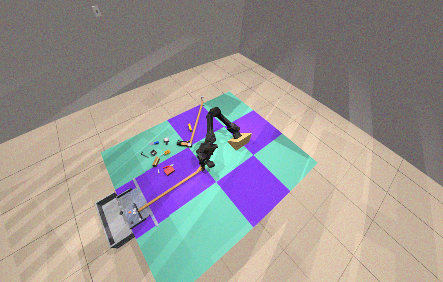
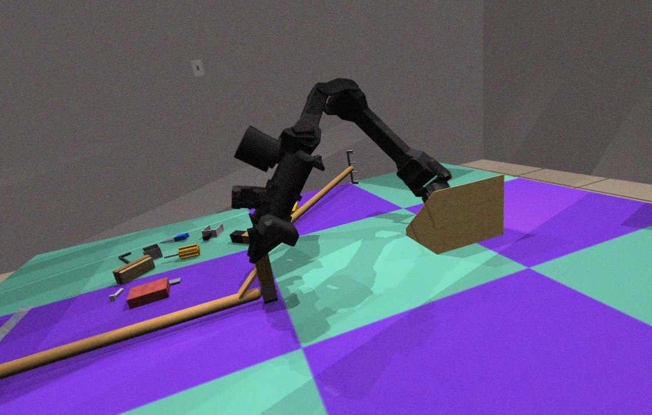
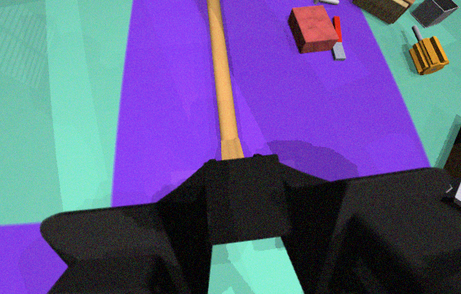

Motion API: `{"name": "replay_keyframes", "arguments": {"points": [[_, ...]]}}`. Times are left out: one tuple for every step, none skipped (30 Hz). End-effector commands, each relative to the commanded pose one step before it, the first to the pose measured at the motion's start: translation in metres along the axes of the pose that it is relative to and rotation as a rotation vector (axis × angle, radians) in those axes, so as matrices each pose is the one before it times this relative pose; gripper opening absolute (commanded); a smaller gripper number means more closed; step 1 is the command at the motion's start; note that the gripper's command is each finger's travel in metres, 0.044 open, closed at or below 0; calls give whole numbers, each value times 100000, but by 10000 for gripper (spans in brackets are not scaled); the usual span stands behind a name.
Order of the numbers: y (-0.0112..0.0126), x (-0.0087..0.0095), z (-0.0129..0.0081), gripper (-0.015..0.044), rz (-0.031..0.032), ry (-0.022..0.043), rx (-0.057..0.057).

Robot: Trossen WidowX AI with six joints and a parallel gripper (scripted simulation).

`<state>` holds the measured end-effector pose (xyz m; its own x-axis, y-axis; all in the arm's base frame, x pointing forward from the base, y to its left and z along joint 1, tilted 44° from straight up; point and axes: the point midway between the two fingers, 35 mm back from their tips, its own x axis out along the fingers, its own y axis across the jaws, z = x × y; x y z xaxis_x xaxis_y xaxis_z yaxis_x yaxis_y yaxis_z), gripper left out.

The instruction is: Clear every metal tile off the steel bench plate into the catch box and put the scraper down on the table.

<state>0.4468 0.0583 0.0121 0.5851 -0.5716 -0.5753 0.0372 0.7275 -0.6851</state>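
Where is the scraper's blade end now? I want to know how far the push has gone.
In the top view, lower left: the scraper reaches onto the plate, its tip among the tiles, short of the catch box.
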Motion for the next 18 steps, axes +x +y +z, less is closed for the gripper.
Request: {"name": "replay_keyframes", "arguments": {"points": [[117, 131, 991, 0, 539, -1092, 22], [0, 90, 137, 0, -1, -4, 7], [0, 90, 136, 0, -1, -5, 7], [0, 91, 136, 0, -1, -5, 7], [-1, 91, 135, 0, -1, -5, 7], [-1, 91, 135, 0, -2, -5, 7], [-1, 91, 134, 0, -2, -5, 7], [-2, 92, 133, 0, -2, -6, 7], [-2, 92, 133, 0, -2, -6, 7], [-3, 92, 132, 0, -2, -6, 7], [-3, 92, 132, 0, -3, -6, 7], [-3, 92, 131, 0, -3, -6, 6], [-4, 93, 130, 0, -3, -6, 6], [-4, 93, 130, 0, -3, -7, 6], [-4, 93, 129, 0, -3, -7, 6], [-5, 93, 129, 0, -4, -7, 6], [-5, 94, 128, 0, -4, -7, 6], [-5, 94, 127, 0, -4, -7, 6]]}}
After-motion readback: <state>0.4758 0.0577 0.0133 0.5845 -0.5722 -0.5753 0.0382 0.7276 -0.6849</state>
